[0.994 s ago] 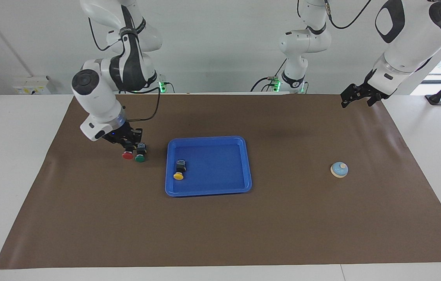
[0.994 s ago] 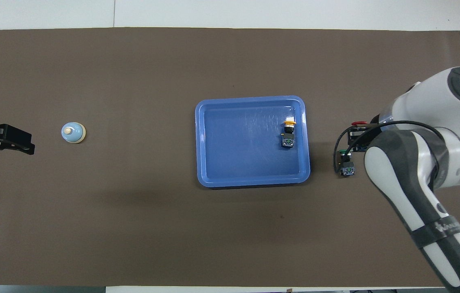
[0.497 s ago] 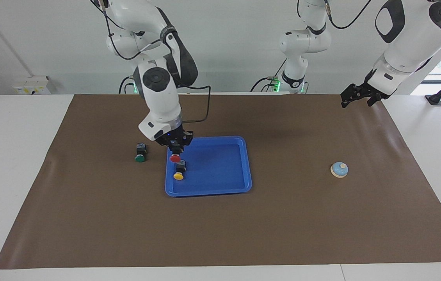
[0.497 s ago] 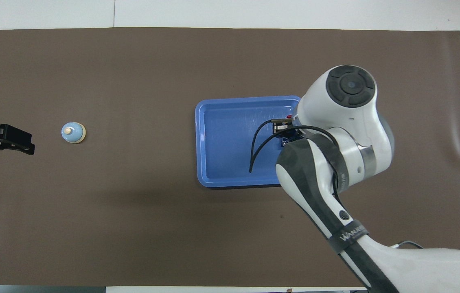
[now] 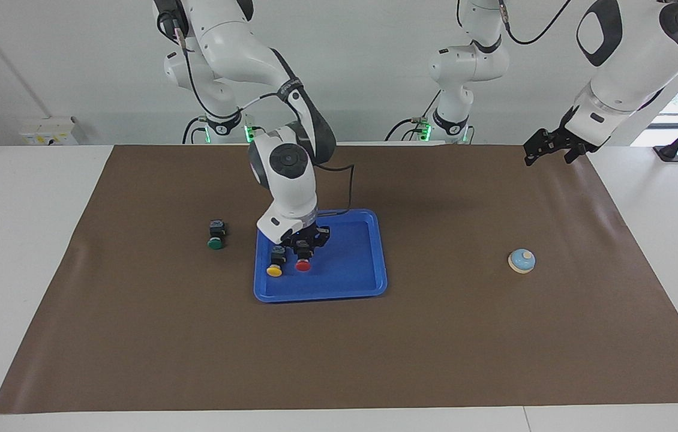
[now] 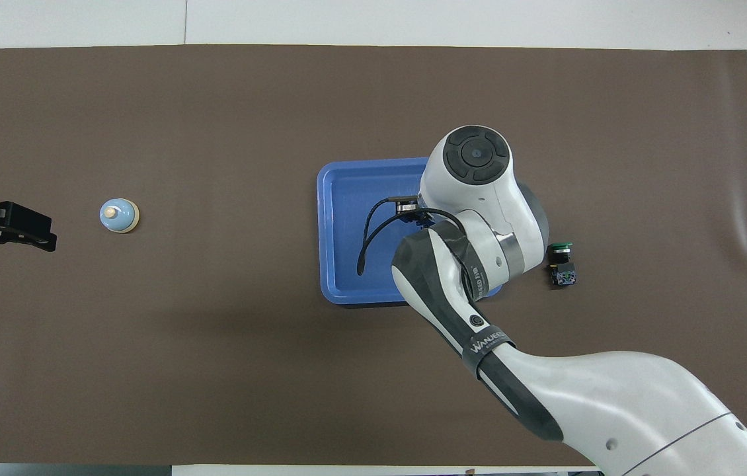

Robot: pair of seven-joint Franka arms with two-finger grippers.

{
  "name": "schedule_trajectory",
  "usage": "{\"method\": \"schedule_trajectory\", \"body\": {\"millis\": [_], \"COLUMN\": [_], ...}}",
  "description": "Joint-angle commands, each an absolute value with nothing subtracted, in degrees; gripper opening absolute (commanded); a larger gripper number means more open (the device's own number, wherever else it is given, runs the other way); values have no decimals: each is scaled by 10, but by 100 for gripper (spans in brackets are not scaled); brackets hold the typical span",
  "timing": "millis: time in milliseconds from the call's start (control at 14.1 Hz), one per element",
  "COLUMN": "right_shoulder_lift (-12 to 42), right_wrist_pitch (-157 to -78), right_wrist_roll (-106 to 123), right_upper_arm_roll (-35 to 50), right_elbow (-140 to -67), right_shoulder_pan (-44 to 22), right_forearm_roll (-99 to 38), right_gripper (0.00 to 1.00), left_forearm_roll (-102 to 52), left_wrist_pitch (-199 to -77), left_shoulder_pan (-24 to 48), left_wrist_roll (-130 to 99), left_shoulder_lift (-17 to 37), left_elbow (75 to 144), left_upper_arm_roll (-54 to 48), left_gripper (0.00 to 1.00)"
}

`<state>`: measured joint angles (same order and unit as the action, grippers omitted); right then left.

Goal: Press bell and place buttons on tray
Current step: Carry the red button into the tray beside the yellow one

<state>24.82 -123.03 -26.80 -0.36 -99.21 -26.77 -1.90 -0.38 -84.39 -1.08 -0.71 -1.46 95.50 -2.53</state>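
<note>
Tray: the flat rectangular bright blue plastic tray [image 5: 369,287] with rounded corners and a raised rim lies near the middle of the brown table mat [image 5: 375,360].
Yellow button: the black boxy push-button switch with a round yellow cap [image 5: 275,268] lies on its side in the tray, close to the rim at the right arm's end; this one counts as placed.
Red button: the matching black switch with a round red cap [image 5: 303,265] is low over the tray floor, just beside the yellow button; whether it touches the floor cannot be told.
Right gripper: the right gripper [image 5: 305,245] is clamped on the red button's black body, over the tray; in the overhead view the arm covers it.
Green button: the black switch with a round green cap [image 5: 215,239] lies on the mat off the tray, toward the right arm's end; it is not yet placed.
Bell: the small round desk bell with light blue dome, cream base and cream knob [image 5: 522,260] stands on the mat toward the left arm's end, well apart from the tray; nothing shows whether it has been pressed.
Left gripper: the left gripper [image 5: 546,147] waits with fingers spread wide, holding nothing, above the middle of the mat's edge at the left arm's end.
Progress: one button down, the second about to be released, the third to fetch.
</note>
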Motion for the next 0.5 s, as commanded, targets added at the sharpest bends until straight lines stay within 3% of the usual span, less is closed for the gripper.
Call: {"method": "schedule_trajectory", "body": {"millis": [0,71,142,426], "right_shoulder_lift": [247,245,244,222], "right_wrist_pitch": [-1267,-1266,-1262,-1196], "right_wrist_roll": [-278,-279,-279,-284], "right_upper_arm_roll": [-5,-5,-5,-7], "right_elbow": [-1023,-1027,-1027,-1002], "right_shoulder_pan": [-270,-271,-272,-270], "right_forearm_roll": [-26,-26,-25,-25], "right_gripper": [40,88,100,100], "left_forearm_roll": [1,1,1,1], "left_wrist_pitch": [-834,-834,-834,-834], "left_shoulder_pan": [-11,-11,-11,-11], "left_wrist_roll": [-9,-9,-9,-9], "left_shoulder_lift": [-20,-20,-21,-21], "left_elbow": [952,952,952,952], "left_upper_arm_roll": [-24,-24,-24,-24], "left_gripper": [100,100,100,100]}}
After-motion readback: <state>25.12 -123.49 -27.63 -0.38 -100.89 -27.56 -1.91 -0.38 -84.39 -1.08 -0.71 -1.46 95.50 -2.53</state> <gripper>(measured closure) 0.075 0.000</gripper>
